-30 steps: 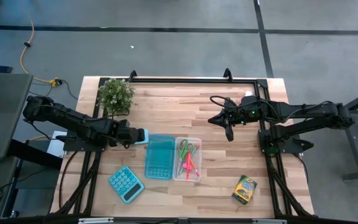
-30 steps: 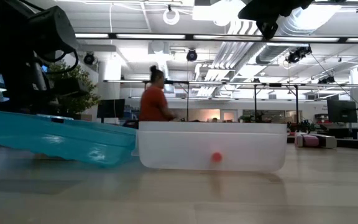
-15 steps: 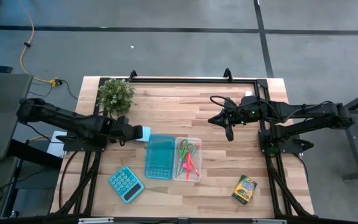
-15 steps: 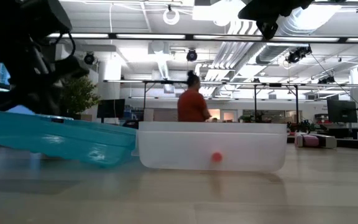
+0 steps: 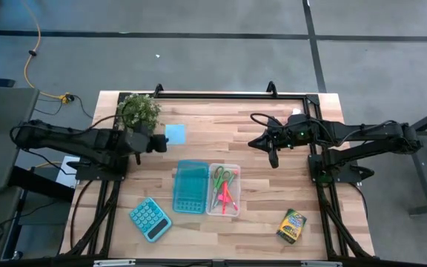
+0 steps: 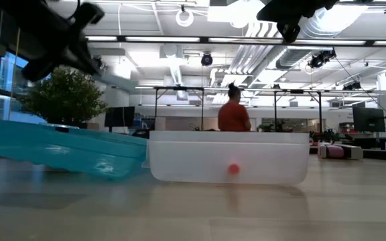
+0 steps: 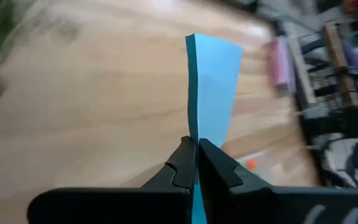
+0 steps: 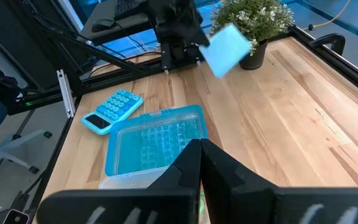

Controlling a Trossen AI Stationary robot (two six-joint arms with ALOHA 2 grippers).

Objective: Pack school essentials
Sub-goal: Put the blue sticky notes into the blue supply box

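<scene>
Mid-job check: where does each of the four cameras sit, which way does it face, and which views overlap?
High: overhead, looking down; both arms, left gripper lifting the note pad.
Low: table height, facing the room; white bin, teal lid, arms above.
Left wrist: past shut fingers pinching the note pad.
Right wrist: past shut right gripper, toward calculator and plant.
Shared: high and both wrist views show the note pad.

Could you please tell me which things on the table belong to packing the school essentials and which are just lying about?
For the job:
- note pad, held in the left pincer
- scissors and pink marker in the clear box
- crayon box
- teal lid

Lying about:
- calculator
- potted plant
</scene>
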